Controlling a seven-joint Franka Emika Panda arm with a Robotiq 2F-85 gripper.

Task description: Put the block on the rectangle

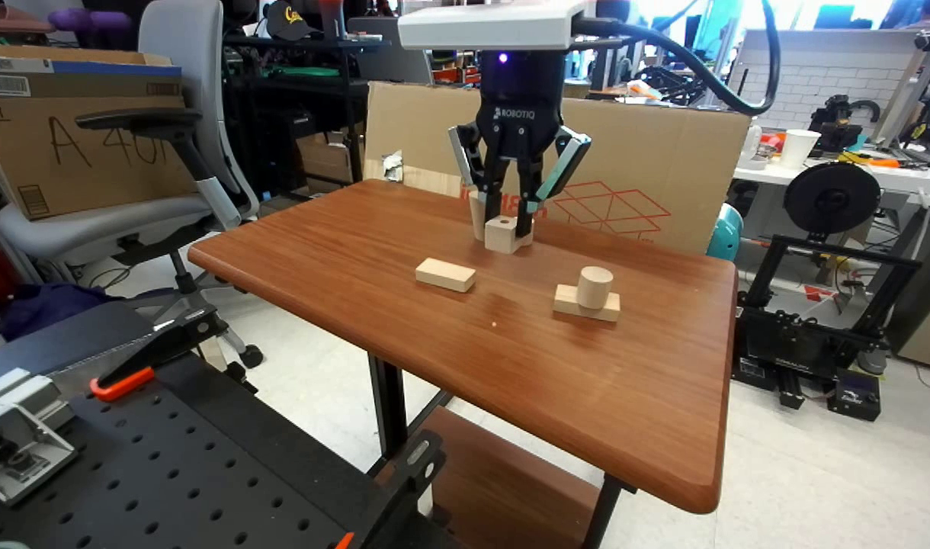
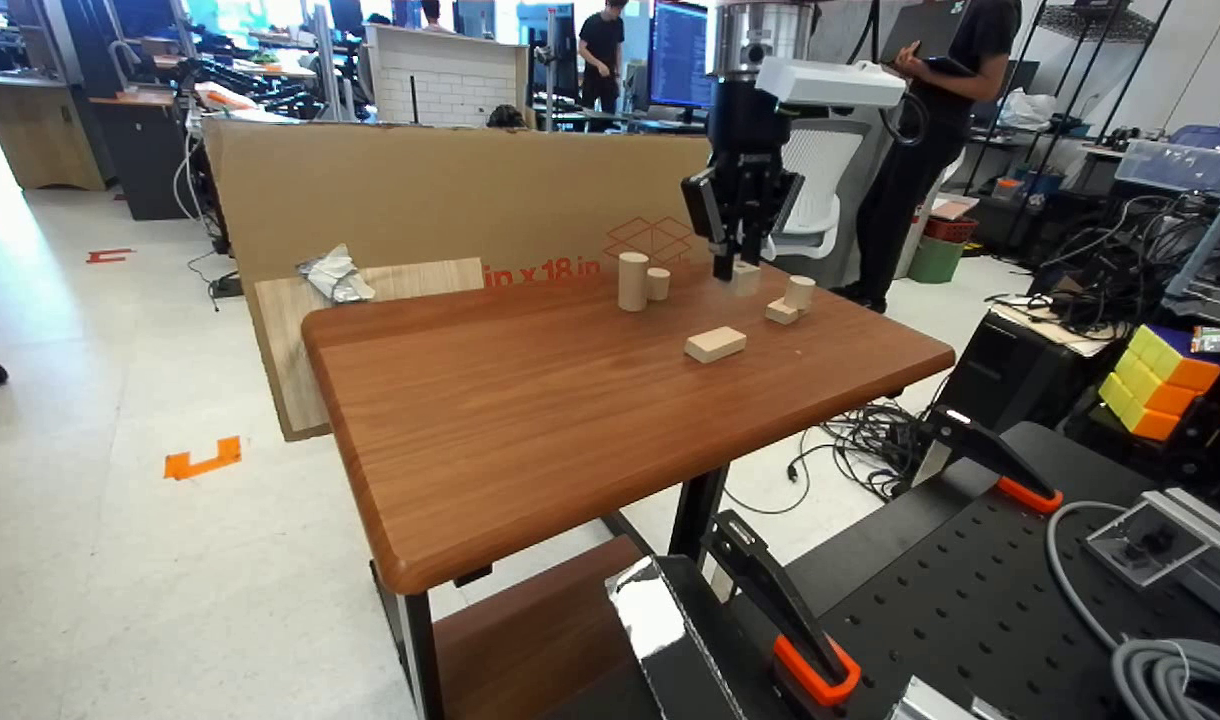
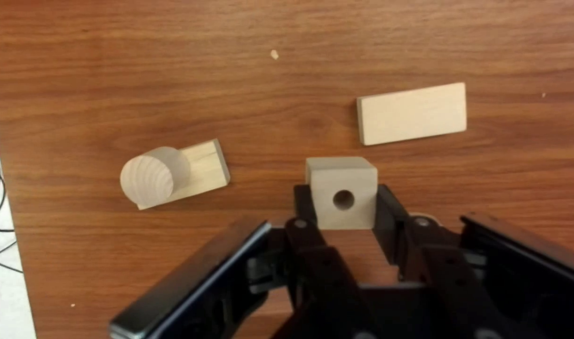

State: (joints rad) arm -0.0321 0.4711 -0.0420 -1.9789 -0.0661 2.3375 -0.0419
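Wrist view, closest in: the gripper (image 3: 346, 209) pinches the block (image 3: 343, 187), a finger against each of two opposite sides, the face with the round hole turned up. It looks like bare wood, so I'd expect it light, hard and dry enough not to slip, with little to break. Those flat sides seem the right hold to me, since they leave the base free to land. It is between the middle of the tabletop (image 1: 602, 389) and its far edge; it is lifted clear.

Next out lies the rectangle (image 1: 445, 275), flat near the middle, bare on top in both exterior views. It looks hardly broader than the block, so I'd want the block squared to it before release, or it may overhang. Farther, toward the short edge by the black printer (image 1: 793, 349), a wooden cylinder (image 1: 594, 287) stands on a second slab (image 1: 568, 300). A tall cylinder (image 2: 632, 282) stands close to the far edge, and the cardboard (image 2: 410, 190) rises beyond.
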